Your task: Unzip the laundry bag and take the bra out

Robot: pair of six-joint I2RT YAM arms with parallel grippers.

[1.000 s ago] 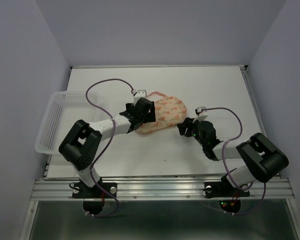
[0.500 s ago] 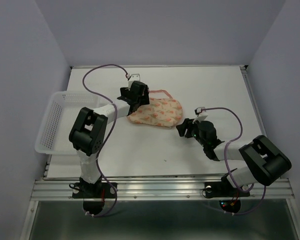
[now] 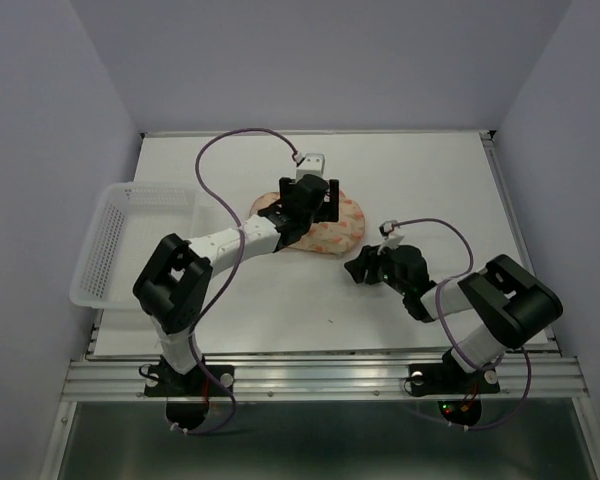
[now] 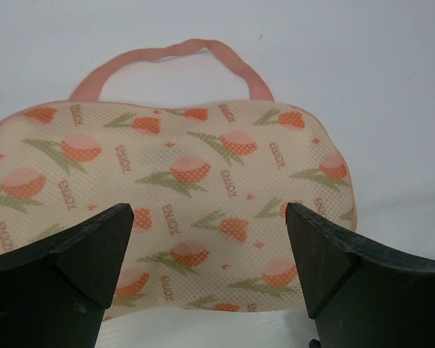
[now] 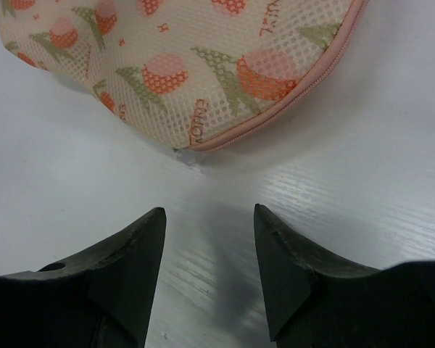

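Note:
The laundry bag (image 3: 340, 232) lies flat on the white table, peach-pink mesh with orange print, zipped shut. In the left wrist view the laundry bag (image 4: 181, 152) fills the frame, its pink loop (image 4: 175, 52) at the far side. My left gripper (image 3: 302, 210) hovers over the bag's back part, and the left gripper (image 4: 207, 215) is wide open, holding nothing. My right gripper (image 3: 357, 266) sits low on the table just off the bag's near right edge. The right gripper (image 5: 209, 212) is open and empty, a short way from the pink zipper rim (image 5: 275, 110). The bra is hidden.
A white plastic mesh basket (image 3: 108, 240) stands at the table's left edge. White table (image 3: 430, 180) spreads behind and to the right of the bag. Purple cables loop above both arms.
The left gripper swung from the bag's left end to its back, above it, and the bag turned slightly. The right gripper edged left toward the bag's rim.

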